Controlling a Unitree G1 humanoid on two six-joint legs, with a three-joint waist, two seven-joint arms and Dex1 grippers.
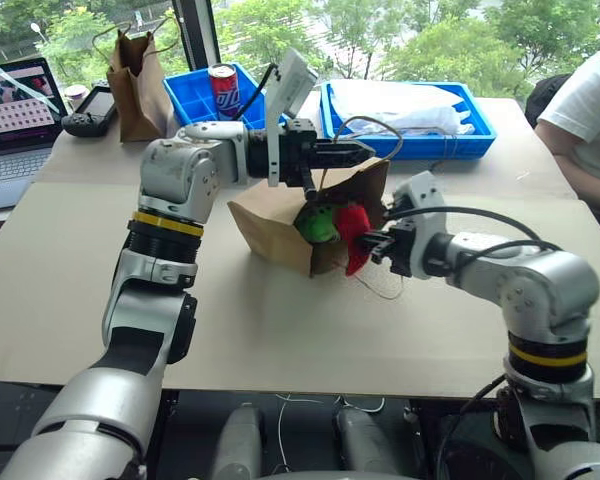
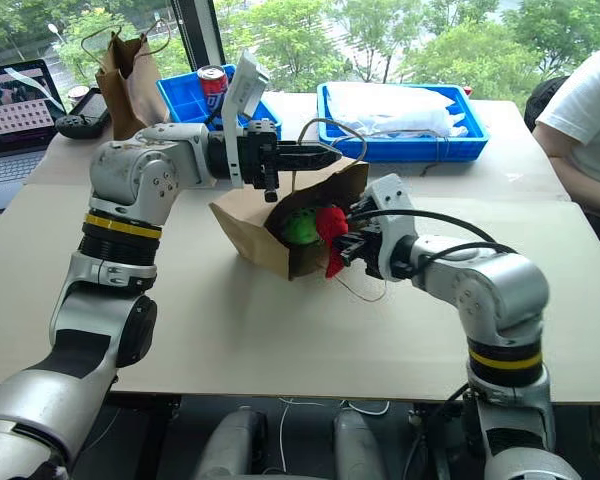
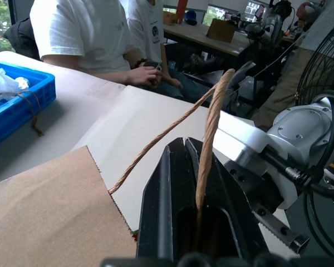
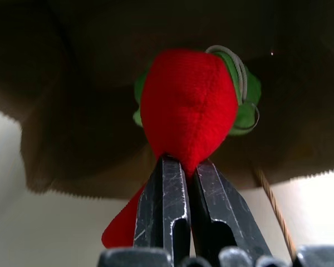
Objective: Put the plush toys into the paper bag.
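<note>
The light-brown paper bag (image 1: 275,225) lies tipped on the table, its mouth turned toward my right arm. My left gripper (image 1: 365,153) is shut on the bag's twine handle (image 3: 211,122) and holds the upper lip raised. A green plush toy (image 1: 318,224) sits just inside the mouth. My right gripper (image 4: 181,161) is shut on the red chili plush toy (image 4: 189,105). It holds the chili at the bag's opening, right beside the green toy, with the tail end hanging below the fingers.
A narrower dark-brown bag (image 1: 137,85) stands at the back left, near a laptop (image 1: 15,110) and a black handset (image 1: 90,112). Two blue bins (image 1: 410,118) and a soda can (image 1: 223,90) sit behind the bag. A person in white (image 1: 590,110) sits at the table's right.
</note>
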